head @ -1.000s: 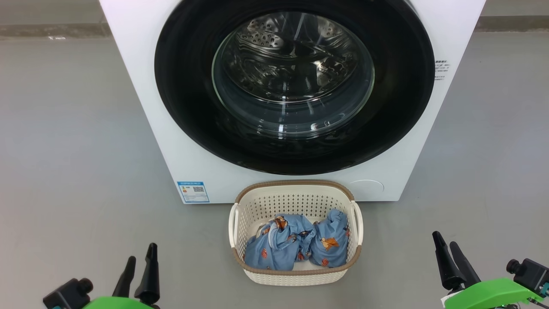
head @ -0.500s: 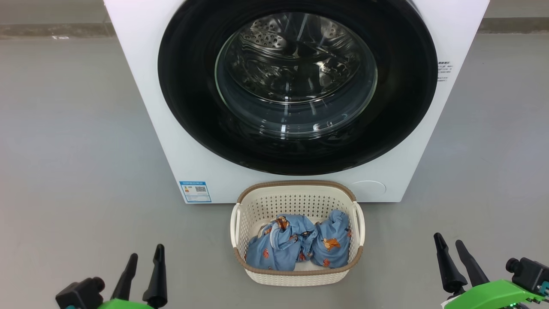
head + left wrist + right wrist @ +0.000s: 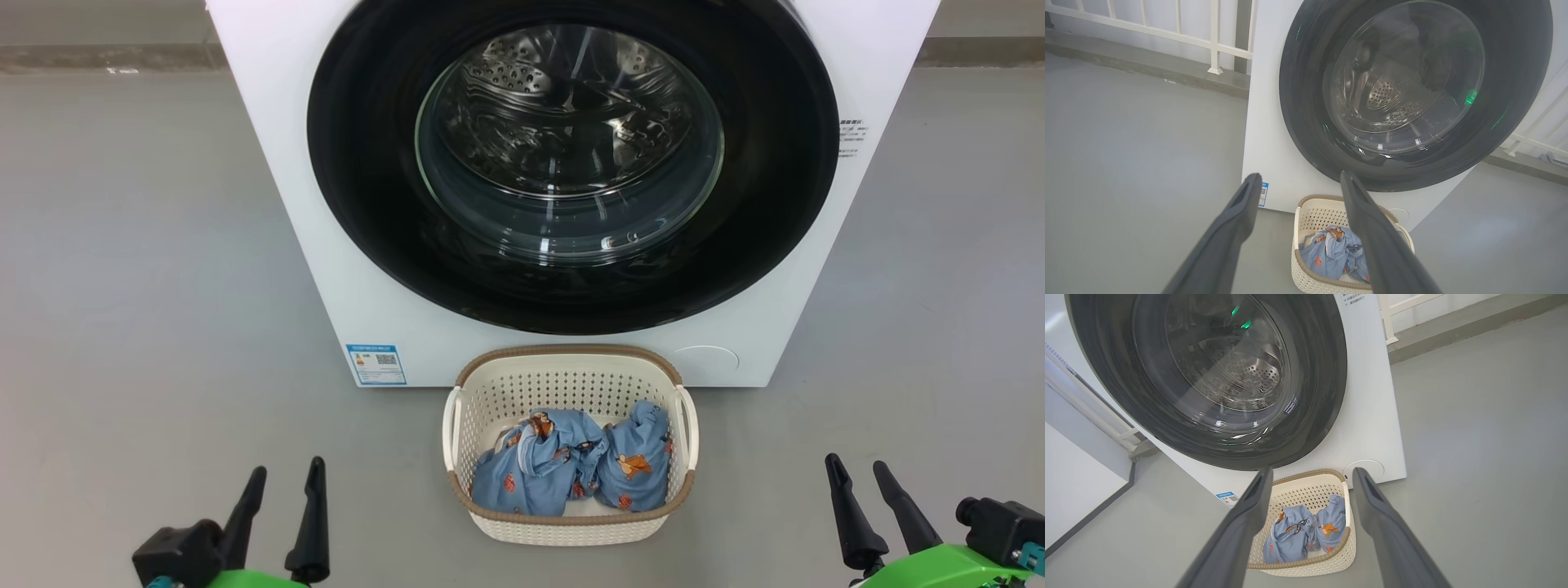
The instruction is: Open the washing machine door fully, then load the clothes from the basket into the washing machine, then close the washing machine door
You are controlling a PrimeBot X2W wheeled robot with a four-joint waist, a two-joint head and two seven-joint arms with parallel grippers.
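The washing machine stands ahead, white and boxy. Its round glossy black washing machine door lies shut flat against the front, and the steel drum shows through the glass. The cream basket sits on the floor right below the door. Inside it lie the clothes, two bunched light blue printed garments. My left gripper hangs open at the lower left, well left of the basket. My right gripper is open at the lower right. Both are empty and touch nothing. Wrist views look past the left gripper and right gripper toward the basket.
Grey floor spreads wide on both sides of the machine. A white railing on a low kerb runs behind it. A blue label sticker sits low on the machine's front left.
The whole head picture has drifted slightly right, so the camera has moved. The left gripper has edged right and the right gripper sits at the same height. Both remain open.
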